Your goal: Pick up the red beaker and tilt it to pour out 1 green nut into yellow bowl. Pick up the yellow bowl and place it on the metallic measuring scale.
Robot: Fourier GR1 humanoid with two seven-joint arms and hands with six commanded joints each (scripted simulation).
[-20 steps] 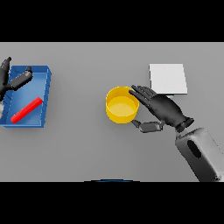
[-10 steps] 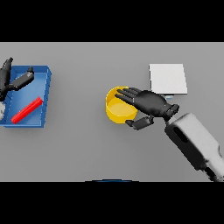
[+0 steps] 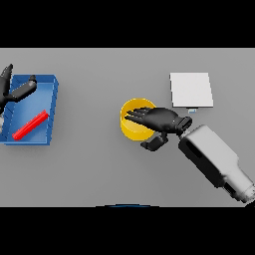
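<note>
The yellow bowl [image 3: 131, 125] stands on the grey table near the middle. My right hand [image 3: 162, 120] lies over the bowl's right half, open, with its fingers stretched leftward across the rim. Its thumb [image 3: 153, 143] sits just outside the bowl's near right side. The white square scale [image 3: 191, 89] lies flat behind and to the right of the bowl. A long red object [image 3: 31, 125] lies slanted inside the blue tray [image 3: 52, 114] at the far left. My left hand [image 3: 17, 91] hovers open over that tray's back part. I see no green nut.
The blue tray reaches the view's left edge. My right forearm [image 3: 215, 159] slants from the lower right toward the bowl. A small grey tab [image 3: 191, 110] sticks out at the scale's near edge.
My right hand has slid left from beside the bowl to over it, fingers now across the rim. The forearm followed. The left hand, bowl and tray have not moved.
</note>
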